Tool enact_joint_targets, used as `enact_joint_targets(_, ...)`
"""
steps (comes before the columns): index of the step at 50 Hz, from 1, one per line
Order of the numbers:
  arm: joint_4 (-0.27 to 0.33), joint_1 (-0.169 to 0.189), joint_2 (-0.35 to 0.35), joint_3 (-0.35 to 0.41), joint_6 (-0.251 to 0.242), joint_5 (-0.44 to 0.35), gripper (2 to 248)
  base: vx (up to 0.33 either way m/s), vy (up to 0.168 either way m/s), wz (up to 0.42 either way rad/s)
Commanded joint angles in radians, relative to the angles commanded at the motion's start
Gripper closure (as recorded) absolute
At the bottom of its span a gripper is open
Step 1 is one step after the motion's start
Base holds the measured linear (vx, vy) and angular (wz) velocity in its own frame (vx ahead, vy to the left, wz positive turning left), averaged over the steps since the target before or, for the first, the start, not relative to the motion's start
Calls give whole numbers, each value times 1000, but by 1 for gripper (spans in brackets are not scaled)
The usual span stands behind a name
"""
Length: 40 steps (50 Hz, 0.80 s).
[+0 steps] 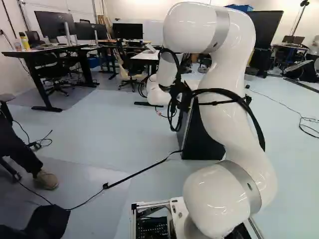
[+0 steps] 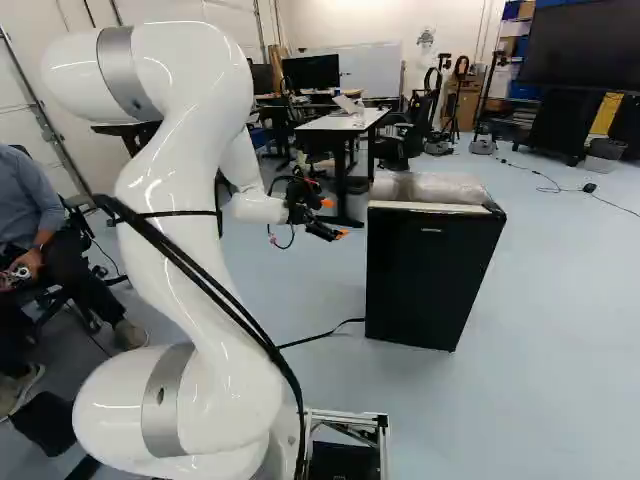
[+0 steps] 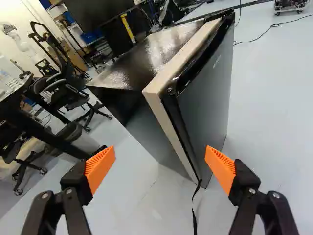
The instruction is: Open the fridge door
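In the right base view the gripper [image 2: 331,218] is held in the air beside the black fridge [image 2: 430,275], with a gap between them. The wrist view has the gripper [image 3: 160,167] with its orange pads wide apart and nothing between them. Ahead of it stands the fridge [image 3: 156,129], its dark door [image 3: 208,98] facing the side of one finger, with a light strip [image 3: 171,63] along the body's front edge. The door looks closed. In the left base view my arm hides much of the fridge [image 1: 199,137].
A black strap [image 3: 194,210] runs along the floor from the fridge's foot. Behind stand a white table [image 2: 345,122] and office chairs. A seated person is at the left of both base views, a shoe [image 1: 46,180] on the floor.
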<state>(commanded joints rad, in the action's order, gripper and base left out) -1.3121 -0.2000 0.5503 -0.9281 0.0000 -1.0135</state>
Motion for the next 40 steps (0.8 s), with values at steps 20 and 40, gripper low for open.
enact_joint_targets(20, 0, 59, 16, -24, 0, 0, 3, 0, 0, 0)
enact_joint_targets(40, 0, 110, 33, -49, 0, 0, 3, 0, 0, 0)
